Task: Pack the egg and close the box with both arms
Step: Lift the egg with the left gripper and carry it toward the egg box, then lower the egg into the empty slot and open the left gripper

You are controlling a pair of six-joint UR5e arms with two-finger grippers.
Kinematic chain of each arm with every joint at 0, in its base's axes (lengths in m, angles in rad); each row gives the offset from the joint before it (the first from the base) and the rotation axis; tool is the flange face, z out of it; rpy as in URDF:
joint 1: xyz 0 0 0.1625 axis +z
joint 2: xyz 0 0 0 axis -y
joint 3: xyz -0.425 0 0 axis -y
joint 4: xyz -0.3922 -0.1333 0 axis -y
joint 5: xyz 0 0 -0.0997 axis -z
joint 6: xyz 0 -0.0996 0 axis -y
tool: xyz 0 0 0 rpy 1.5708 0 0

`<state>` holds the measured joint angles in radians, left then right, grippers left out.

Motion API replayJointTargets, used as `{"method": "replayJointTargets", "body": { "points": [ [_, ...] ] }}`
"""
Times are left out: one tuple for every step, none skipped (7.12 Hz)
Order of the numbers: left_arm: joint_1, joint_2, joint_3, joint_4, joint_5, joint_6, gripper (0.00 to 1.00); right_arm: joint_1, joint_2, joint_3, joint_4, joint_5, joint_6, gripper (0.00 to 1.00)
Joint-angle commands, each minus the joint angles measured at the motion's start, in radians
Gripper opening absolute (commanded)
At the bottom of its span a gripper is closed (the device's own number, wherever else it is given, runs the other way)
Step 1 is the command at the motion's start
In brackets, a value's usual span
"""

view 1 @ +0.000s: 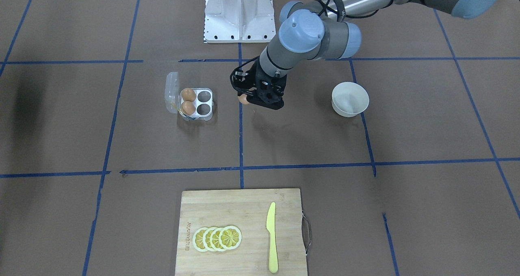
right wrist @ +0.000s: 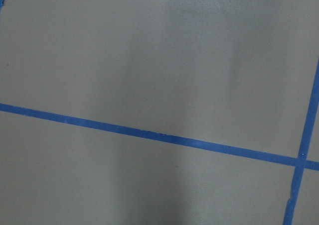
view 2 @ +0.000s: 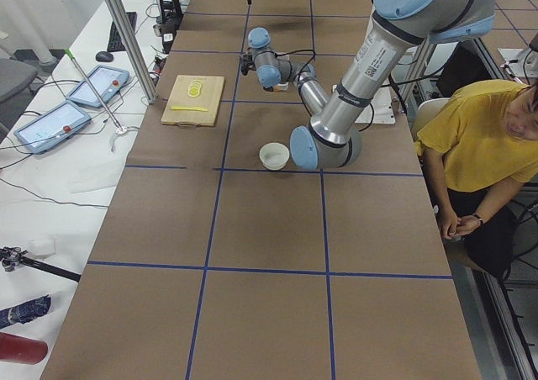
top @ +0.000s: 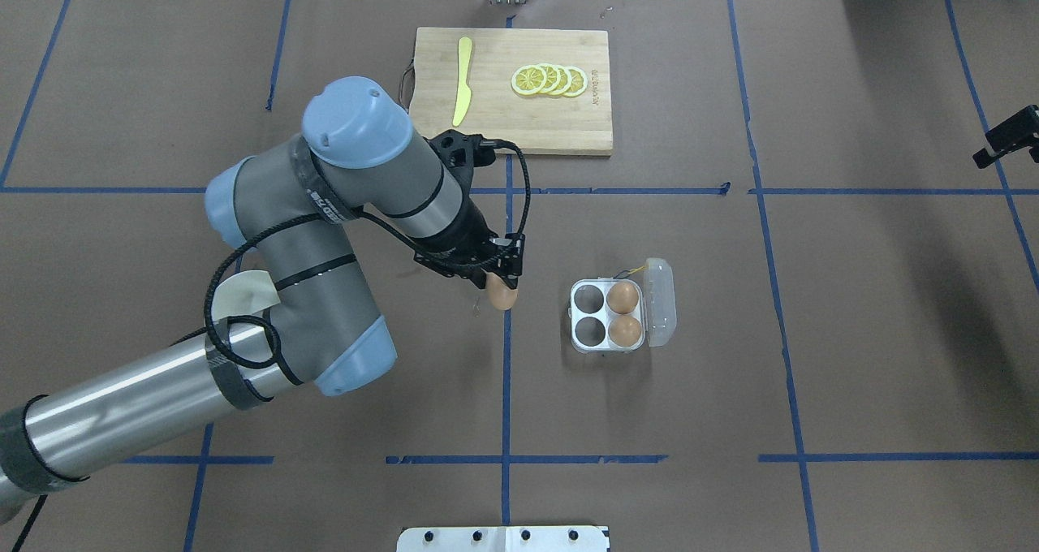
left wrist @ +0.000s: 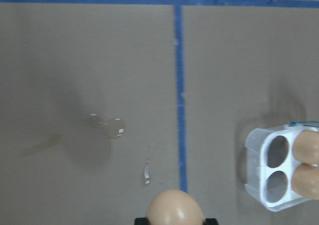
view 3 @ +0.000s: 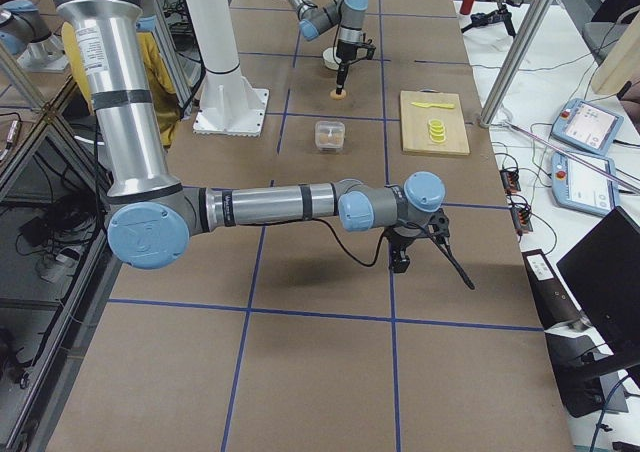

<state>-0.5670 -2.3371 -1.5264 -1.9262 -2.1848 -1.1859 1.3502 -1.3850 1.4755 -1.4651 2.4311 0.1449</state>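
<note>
My left gripper (view 1: 246, 98) is shut on a light-brown egg (top: 502, 295) and holds it over the table, between the white bowl and the box. The egg's top shows at the bottom of the left wrist view (left wrist: 174, 209). The clear four-cell box (top: 586, 315) sits a short way off with its lid (top: 659, 302) open. Two eggs (top: 623, 298) (top: 625, 330) fill the cells by the lid; the two cells nearer the gripper are empty. My right gripper (view 3: 400, 264) hangs far off near the table's end; I cannot tell whether it is open.
An empty white bowl (view 1: 350, 99) stands on the far side of the left arm from the box. A bamboo cutting board (view 1: 239, 211) holds lemon slices (view 1: 217, 238) and a yellow knife (view 1: 271, 237). The white pedestal (view 1: 239, 14) is at the robot's edge. A person (view 2: 479, 145) sits beside the table.
</note>
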Motion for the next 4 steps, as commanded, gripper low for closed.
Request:
{"method": "replayJointTargets", "body": {
  "points": [
    [0.082,-0.069,0.073,-0.101,0.112,-0.014,0.00,-0.017,-0.012,-0.003,0.089,0.000,0.074,1.00],
    [0.097,-0.120,0.134,-0.114,0.138,-0.014,0.00,-0.019,-0.014,-0.003,0.091,0.000,0.074,1.00],
    [0.113,-0.139,0.153,-0.114,0.142,-0.014,0.00,-0.019,-0.014,-0.004,0.091,0.000,0.074,1.00],
    [0.122,-0.152,0.157,-0.120,0.161,-0.014,0.00,-0.019,-0.014,-0.003,0.091,0.000,0.076,1.00]
  ]
}}
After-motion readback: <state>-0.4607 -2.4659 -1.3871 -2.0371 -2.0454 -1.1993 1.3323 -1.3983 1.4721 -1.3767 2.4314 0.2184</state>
